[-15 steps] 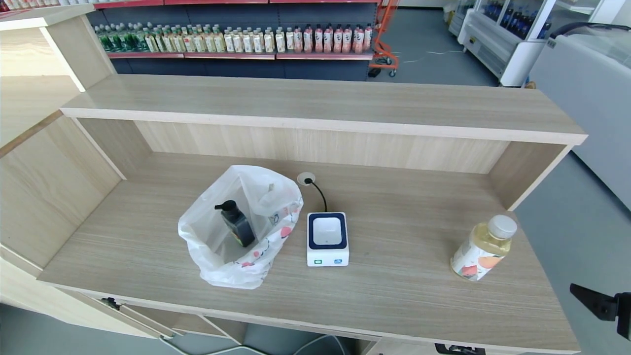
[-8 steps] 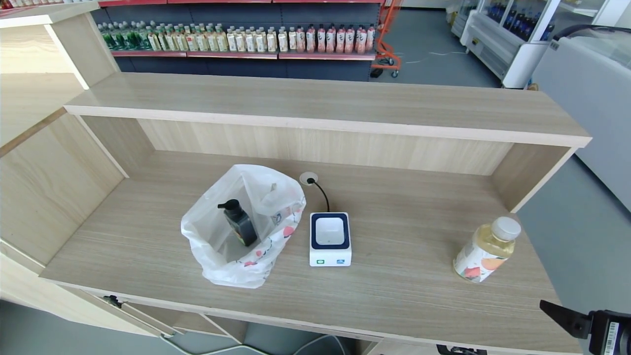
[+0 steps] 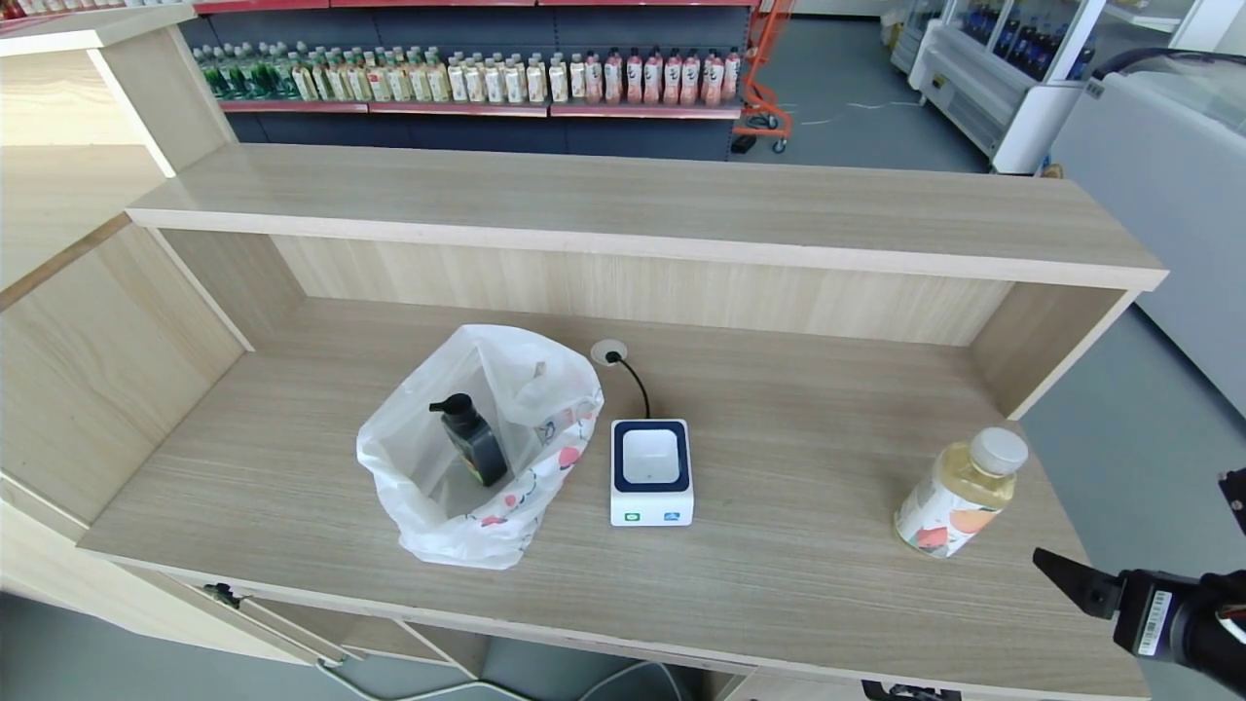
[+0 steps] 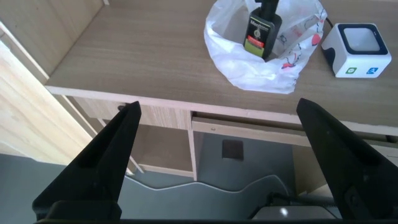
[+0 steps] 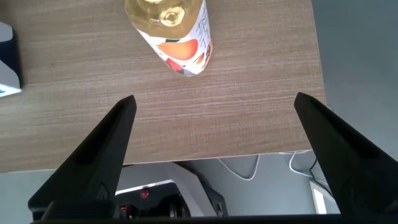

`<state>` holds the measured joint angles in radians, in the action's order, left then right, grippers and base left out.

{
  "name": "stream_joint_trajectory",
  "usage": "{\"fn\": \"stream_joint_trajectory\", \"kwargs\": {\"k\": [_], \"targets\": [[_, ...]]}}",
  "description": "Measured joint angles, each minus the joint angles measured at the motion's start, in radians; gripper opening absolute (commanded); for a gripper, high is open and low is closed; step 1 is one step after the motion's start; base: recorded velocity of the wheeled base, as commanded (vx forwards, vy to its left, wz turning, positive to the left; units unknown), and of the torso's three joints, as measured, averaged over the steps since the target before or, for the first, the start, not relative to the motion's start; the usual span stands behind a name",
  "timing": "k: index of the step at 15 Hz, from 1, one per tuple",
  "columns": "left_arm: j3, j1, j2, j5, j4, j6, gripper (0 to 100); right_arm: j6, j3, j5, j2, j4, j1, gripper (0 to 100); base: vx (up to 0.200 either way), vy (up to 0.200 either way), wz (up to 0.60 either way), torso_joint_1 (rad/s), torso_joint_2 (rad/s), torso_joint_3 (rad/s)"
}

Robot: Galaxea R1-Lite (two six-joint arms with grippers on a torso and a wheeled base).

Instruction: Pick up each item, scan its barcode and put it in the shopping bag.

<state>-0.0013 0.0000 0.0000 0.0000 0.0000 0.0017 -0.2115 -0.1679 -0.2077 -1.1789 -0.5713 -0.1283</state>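
A white plastic shopping bag (image 3: 458, 526) stands open on the wooden counter (image 3: 779, 574), left of centre. A dark pump bottle (image 3: 469, 440) stands inside it, also seen from the left wrist (image 4: 261, 31). Just right of the bag sits the white barcode scanner (image 3: 651, 471). A yellow drink bottle (image 3: 960, 492) with a white cap and fruit label stands near the counter's right end. My right gripper (image 5: 216, 102) is open, low at the counter's front right corner, with the bottle (image 5: 177, 31) just ahead; one finger (image 3: 1076, 582) shows. My left gripper (image 4: 219, 106) is open, empty, above the counter's front edge.
A raised back shelf (image 3: 633, 209) and side walls (image 3: 107, 360) box in the counter. The scanner's black cable (image 3: 638, 385) runs to a grommet behind it. A drawer front (image 4: 249, 127) lies under the counter edge. Store shelves of bottles (image 3: 487, 78) and freezers (image 3: 1149, 146) stand beyond.
My right gripper has come in from the right edge, moving left and toward the drink bottle. The head camera shifted slightly a second ago. Bag, scanner and bottle have stayed put.
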Motion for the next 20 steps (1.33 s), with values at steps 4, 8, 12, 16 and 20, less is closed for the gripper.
{"fn": "stream_joint_trajectory", "kwargs": {"k": [4, 8, 12, 16, 20], "targets": [[0.0, 0.0, 0.0, 0.0, 0.0, 0.0, 100, 0.025, 0.047, -0.005, -0.15, -0.221, 0.014, 100, 0.0, 0.0, 0.0, 0.0, 0.0, 0.0], [0.0, 0.0, 0.0, 0.0, 0.0, 0.0, 100, 0.031, 0.057, -0.005, -0.28, -0.357, 0.016, 100, 0.0, 0.0, 0.0, 0.0, 0.0, 0.0], [0.0, 0.0, 0.0, 0.0, 0.0, 0.0, 100, 0.037, 0.053, -0.006, -0.439, -0.565, 0.023, 100, 0.0, 0.0, 0.0, 0.0, 0.0, 0.0], [0.0, 0.0, 0.0, 0.0, 0.0, 0.0, 100, 0.037, 0.05, -0.004, -0.588, -0.737, 0.023, 100, 0.0, 0.0, 0.0, 0.0, 0.0, 0.0], [0.0, 0.0, 0.0, 0.0, 0.0, 0.0, 100, 0.037, 0.041, -0.001, -0.712, -0.881, 0.018, 100, 0.0, 0.0, 0.0, 0.0, 0.0, 0.0]]}}
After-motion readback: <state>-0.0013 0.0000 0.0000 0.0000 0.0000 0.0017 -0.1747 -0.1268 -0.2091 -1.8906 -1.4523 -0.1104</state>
